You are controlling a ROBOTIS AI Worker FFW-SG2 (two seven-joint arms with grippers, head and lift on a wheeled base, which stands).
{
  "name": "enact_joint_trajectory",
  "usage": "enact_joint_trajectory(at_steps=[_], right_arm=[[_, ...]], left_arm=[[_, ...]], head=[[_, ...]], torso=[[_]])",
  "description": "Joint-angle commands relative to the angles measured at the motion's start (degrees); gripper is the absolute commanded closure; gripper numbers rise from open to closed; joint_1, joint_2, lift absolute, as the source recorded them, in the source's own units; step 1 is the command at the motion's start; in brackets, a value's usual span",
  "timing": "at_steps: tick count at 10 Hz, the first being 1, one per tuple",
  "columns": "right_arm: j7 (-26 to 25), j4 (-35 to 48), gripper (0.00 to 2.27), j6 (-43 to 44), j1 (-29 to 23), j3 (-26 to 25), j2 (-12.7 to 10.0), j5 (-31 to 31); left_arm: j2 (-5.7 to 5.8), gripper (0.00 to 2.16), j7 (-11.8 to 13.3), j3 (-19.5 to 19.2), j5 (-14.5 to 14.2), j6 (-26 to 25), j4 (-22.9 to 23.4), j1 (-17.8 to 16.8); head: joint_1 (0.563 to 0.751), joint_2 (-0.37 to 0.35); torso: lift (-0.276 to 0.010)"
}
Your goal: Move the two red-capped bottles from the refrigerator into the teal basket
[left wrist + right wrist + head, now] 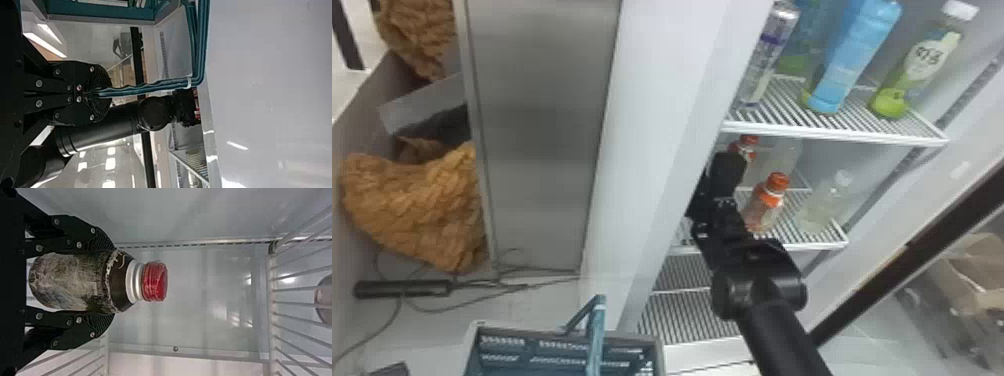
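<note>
- Red-capped bottle, dark body, silver neck: held upright by right tool, inside the refrigerator.
- Right tool: fingers closed onto both sides of the bottle body, parted only by its width; cap left clear above the fingertips.
- Bottle with orange-red cap: stood on lower shelf, just right of right tool.
- Another red cap: seen beyond right tool, body partly hidden by it; whether it belongs to the held bottle cannot be told.
- Clear bottle: stood on the same shelf, farther right.
- Upper shelf: silver container placed at left, blue bottle in the middle, green-based bottle with white cap at right, all tilted in the head view.
- Teal basket: placed at the near side, left of the refrigerator's shelves; lower part cut off, so whether it is set down or hung cannot be told.
- Left tool: clamped on basket handle, fingers nearly together with the handle pinched at the tips.
- Far left: brown woven bundle, with black power strip and cables laid on the floor.
- Cardboard box: seen at far right, outside the refrigerator.
</note>
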State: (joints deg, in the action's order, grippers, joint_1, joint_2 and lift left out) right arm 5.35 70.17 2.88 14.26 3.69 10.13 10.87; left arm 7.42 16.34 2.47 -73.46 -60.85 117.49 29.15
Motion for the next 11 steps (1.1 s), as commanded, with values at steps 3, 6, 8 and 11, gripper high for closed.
enact_joint_trajectory(at_steps=[3, 6, 8, 11], right_arm=[[0.0, 15.1, 0.83, -3.9, -9.3, -4.7, 0.4, -1.0], [0.1, 25.9, 0.83, -7.4, -16.5, -7.2, 1.7, 0.2], [0.4, 33.1, 0.83, -9.6, -21.4, -7.8, 2.7, 3.0], [1.7, 43.7, 0.83, -13.7, -29.6, -11.2, 2.7, 4.8]], left_arm=[[-0.13, 1.16, 0.1, -0.5, -0.1, 0.1, 0.0, 0.4], [-0.13, 1.16, 0.1, -0.5, -0.1, 0.2, 0.0, 0.2], [-0.04, 1.16, 0.1, -0.3, -0.2, 0.2, 0.0, 0.2], [-0.04, 1.16, 0.1, -0.3, -0.4, 0.2, 0.0, 0.4]], head=[[0.695, -0.350], [0.695, -0.350], [0.695, -0.350], [0.695, -0.350]], torso=[[-0.224], [-0.224], [-0.224], [-0.224]])
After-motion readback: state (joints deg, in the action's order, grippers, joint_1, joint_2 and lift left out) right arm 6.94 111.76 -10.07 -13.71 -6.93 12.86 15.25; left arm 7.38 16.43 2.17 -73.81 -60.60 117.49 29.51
